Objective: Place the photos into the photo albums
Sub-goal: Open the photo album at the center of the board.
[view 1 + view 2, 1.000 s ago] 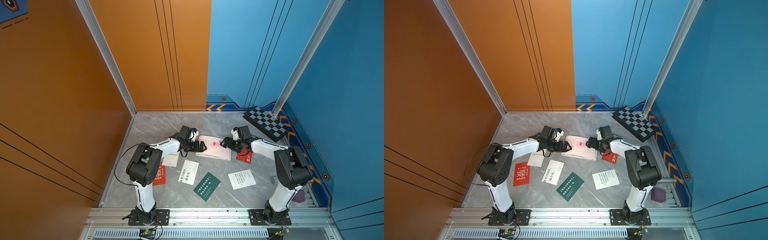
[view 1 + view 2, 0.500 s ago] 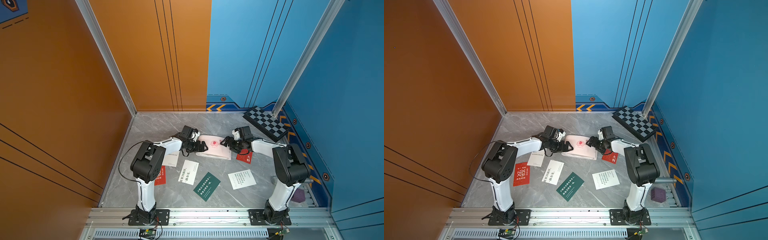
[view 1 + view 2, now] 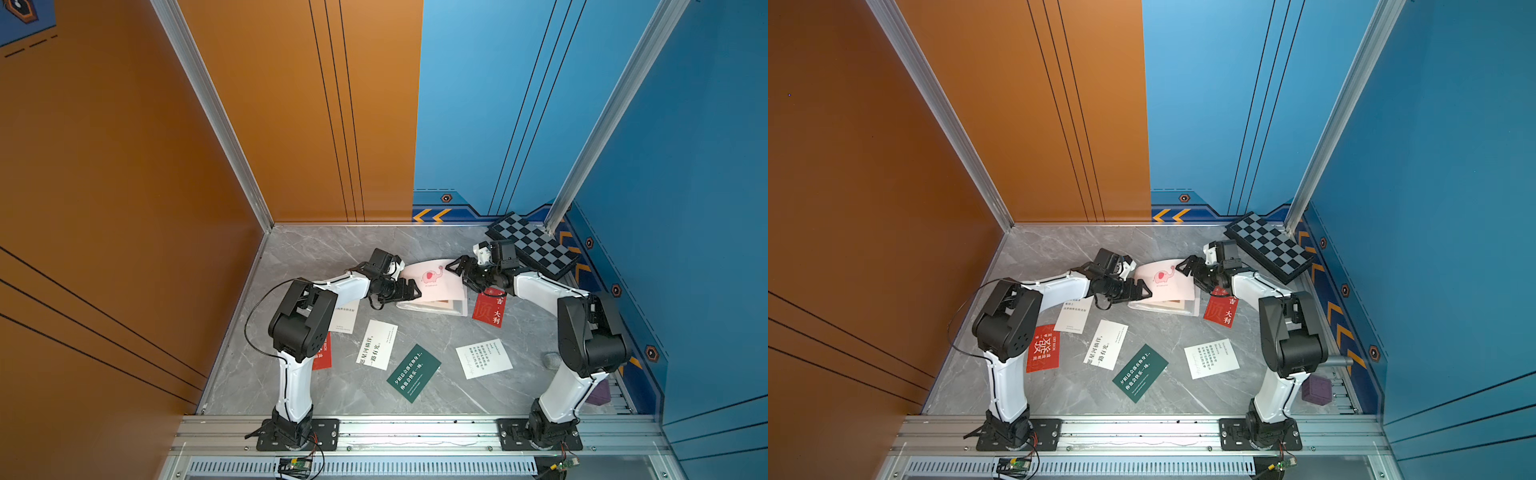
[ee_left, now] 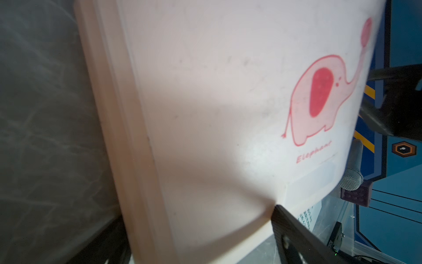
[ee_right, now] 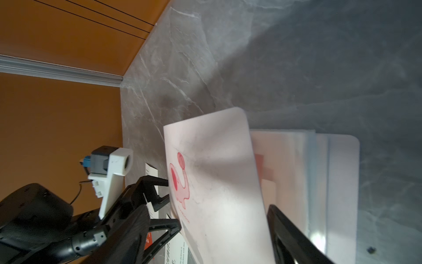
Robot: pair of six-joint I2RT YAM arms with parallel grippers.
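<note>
Evidently the cover of the photo album (image 3: pixel 432 282) tilts up between left gripper (image 3: pixel 415 290) and right gripper (image 3: pixel 457 277), fingers spread, grasping nothing (photos (image 3: pixel 413 372) lie on the surface (image 3: pixel 332 249)), baring its sleeves.

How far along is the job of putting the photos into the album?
Done: a red photo and a pale one look filed. Six more lie loose on the table: left red photo, right red photo, three white photos, green photo. In hand: the album cover stands raised off the sleeve pages, left claw and right claw open at its edges. Left: sleeving every loose photo.
</note>
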